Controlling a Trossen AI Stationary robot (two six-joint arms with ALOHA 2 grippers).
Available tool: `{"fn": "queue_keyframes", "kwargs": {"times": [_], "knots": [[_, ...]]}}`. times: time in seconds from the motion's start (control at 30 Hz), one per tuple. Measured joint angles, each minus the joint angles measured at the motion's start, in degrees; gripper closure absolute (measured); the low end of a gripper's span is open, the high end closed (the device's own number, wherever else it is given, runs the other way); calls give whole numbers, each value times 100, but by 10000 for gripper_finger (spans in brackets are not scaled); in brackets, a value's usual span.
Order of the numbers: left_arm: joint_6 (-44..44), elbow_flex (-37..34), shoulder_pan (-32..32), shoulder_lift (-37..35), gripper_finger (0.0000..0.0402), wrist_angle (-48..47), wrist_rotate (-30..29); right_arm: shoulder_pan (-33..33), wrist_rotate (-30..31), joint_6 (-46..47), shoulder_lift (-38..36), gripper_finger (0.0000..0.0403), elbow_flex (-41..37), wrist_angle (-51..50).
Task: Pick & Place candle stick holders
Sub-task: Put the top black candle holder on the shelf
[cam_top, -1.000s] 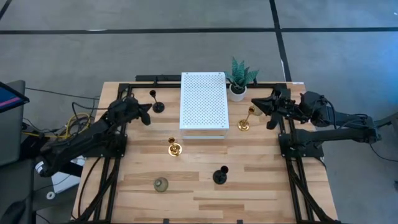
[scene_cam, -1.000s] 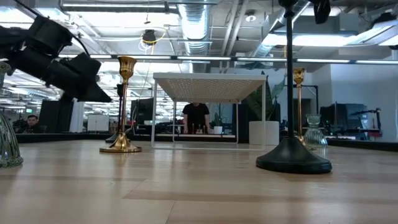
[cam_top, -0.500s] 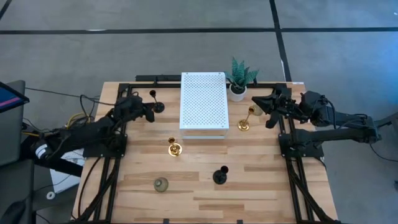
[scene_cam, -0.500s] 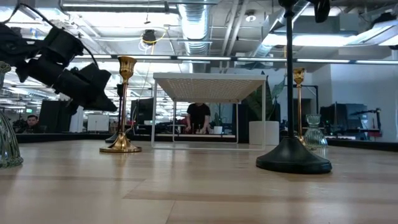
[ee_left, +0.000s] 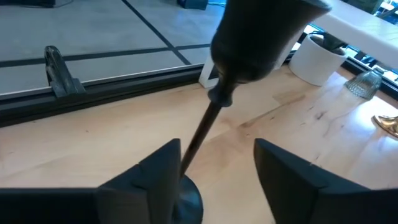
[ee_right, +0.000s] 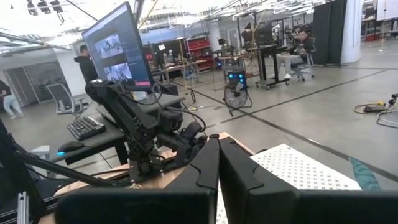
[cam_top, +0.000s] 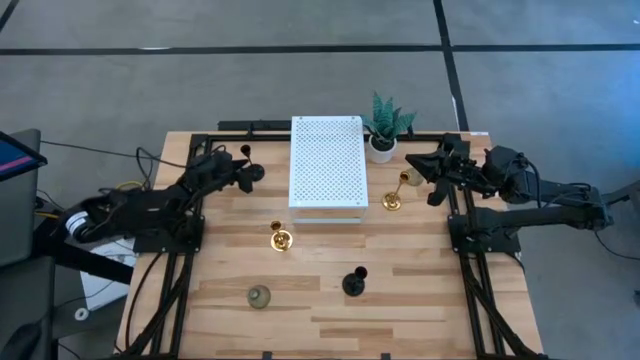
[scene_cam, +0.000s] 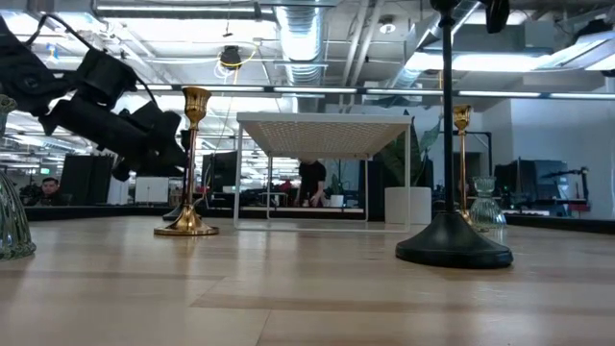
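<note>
A slim black candle stick holder [cam_top: 249,166] stands upright on its round base at the table's far left. My left gripper [cam_top: 241,174] is open, and the holder's stem [ee_left: 200,132] rises between its two fingers [ee_left: 160,169]. My right gripper [cam_top: 418,170] is shut and hovers at the far right, beside a gold holder [cam_top: 393,199] and a pale glass one [cam_top: 413,178]. A second gold holder [cam_top: 281,239], a second black one [cam_top: 353,283] and a second glass one [cam_top: 259,296] stand apart nearer the front. My left gripper has the black holder's stem [ee_left: 194,144] between its open fingers, hard by one of them; whether that finger touches it I cannot tell. The fingers come from the table's left, slanting down, across the upright stem. The holder's base [ee_left: 188,200] rests on the table.
A white perforated stand [cam_top: 327,165] fills the far middle, with a potted green plant [cam_top: 384,128] to its right. Black frame rails [cam_top: 178,270] run along the left, right and far sides. Bare wood lies across the table's near half between the holders.
My left gripper has moved toward the table's far edge and a little right, up to the black holder at the far left. It has opened, and its fingers now stand on either side of the stem. The holders have stayed in place.
</note>
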Motion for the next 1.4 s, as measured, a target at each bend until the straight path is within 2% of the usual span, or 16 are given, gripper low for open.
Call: {"fn": "queue_keyframes", "kwargs": {"times": [0.23,0.4,0.63,0.8,1.07,1.2,1.4], "knots": [[11,1,0,61,161,24,-163,11,-1,-2,0,403,0,-1],[236,2,0,61,160,96,-332,11,-1,-2,0,403,0,-1],[213,4,0,57,160,940,-422,7,-1,-3,0,403,0,0],[214,4,0,60,160,1024,-691,7,-1,-2,0,403,0,-1],[196,4,0,527,163,1206,-894,7,-1,-2,0,403,0,16],[153,4,-16,847,197,1579,-894,7,-1,-2,0,403,0,18],[151,9,-24,1110,300,1954,-890,7,-1,-2,0,403,0,19]]}}
